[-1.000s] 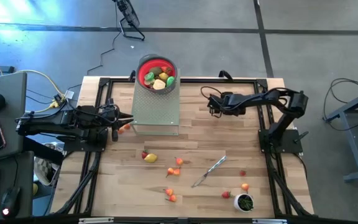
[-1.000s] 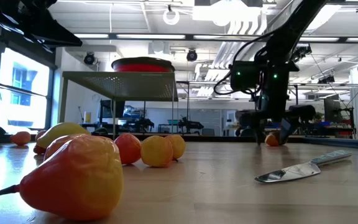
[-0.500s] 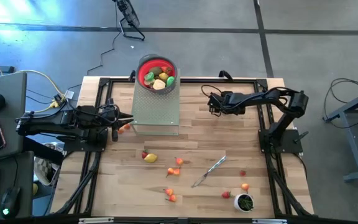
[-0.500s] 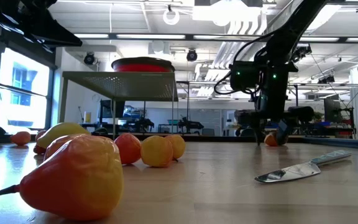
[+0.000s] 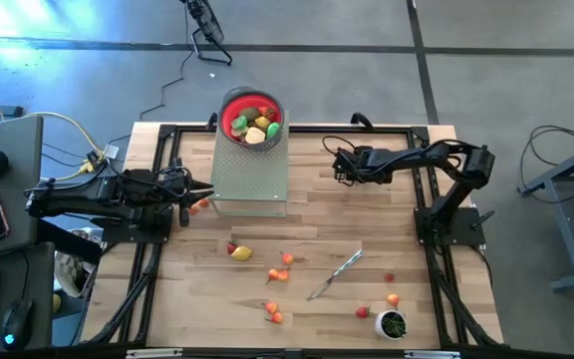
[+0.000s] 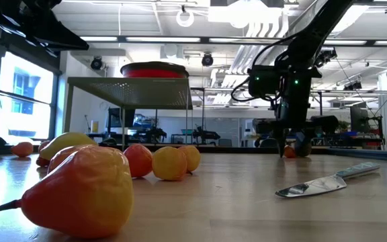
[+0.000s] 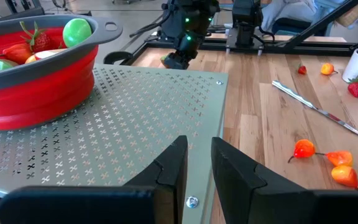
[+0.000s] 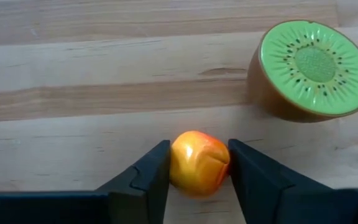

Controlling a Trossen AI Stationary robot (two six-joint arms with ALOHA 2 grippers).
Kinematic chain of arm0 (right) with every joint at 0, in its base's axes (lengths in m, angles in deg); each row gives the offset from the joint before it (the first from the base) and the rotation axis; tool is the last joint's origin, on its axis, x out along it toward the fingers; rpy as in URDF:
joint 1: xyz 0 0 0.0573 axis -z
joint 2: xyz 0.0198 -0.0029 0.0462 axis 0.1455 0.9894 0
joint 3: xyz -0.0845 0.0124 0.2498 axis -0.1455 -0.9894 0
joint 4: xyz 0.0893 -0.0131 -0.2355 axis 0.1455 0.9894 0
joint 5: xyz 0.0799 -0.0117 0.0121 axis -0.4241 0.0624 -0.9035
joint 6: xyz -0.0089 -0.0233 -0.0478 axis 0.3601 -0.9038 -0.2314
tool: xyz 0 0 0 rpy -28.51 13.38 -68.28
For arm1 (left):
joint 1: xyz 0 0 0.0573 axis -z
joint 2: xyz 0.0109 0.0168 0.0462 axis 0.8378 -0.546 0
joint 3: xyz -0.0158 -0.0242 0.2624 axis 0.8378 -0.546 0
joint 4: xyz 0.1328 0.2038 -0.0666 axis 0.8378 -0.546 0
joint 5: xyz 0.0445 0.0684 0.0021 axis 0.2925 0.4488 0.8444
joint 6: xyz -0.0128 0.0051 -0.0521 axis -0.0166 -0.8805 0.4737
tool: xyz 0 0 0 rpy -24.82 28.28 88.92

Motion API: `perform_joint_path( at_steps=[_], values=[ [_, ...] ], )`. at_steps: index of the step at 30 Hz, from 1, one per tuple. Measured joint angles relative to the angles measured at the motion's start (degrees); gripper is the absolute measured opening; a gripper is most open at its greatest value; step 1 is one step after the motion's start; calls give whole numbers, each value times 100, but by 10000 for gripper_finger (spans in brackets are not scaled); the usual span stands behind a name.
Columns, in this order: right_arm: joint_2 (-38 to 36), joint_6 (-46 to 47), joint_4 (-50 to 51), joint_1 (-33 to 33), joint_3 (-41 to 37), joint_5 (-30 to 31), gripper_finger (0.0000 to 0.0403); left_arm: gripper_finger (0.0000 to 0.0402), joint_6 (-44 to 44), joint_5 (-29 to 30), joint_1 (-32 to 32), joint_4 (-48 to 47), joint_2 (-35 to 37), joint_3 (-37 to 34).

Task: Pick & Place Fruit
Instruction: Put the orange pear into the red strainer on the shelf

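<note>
Wrist view: fruit (image 8: 198, 162) betw. hand (image 8: 199, 168) fingers (touching)

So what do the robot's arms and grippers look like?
Both arms are black and made of chunky jointed segments, with black cables looping along them. The right gripper has two flat, dark, wedge-shaped fingers. The left gripper looks the same, with nothing between its fingers. Little green lights glow on the right arm near its wrist.
</note>
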Motion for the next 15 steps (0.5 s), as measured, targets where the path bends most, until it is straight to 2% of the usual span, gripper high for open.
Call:
perform_joint_path(
  at_steps=[7,15],
  values=[
    [0,-5,-8,0,0,-17,155,67,0,2,0,-1,0,0],
    [0,-234,-202,0,-5,-112,148,67,2,0,-1,-177,-2,0]
  ],
)
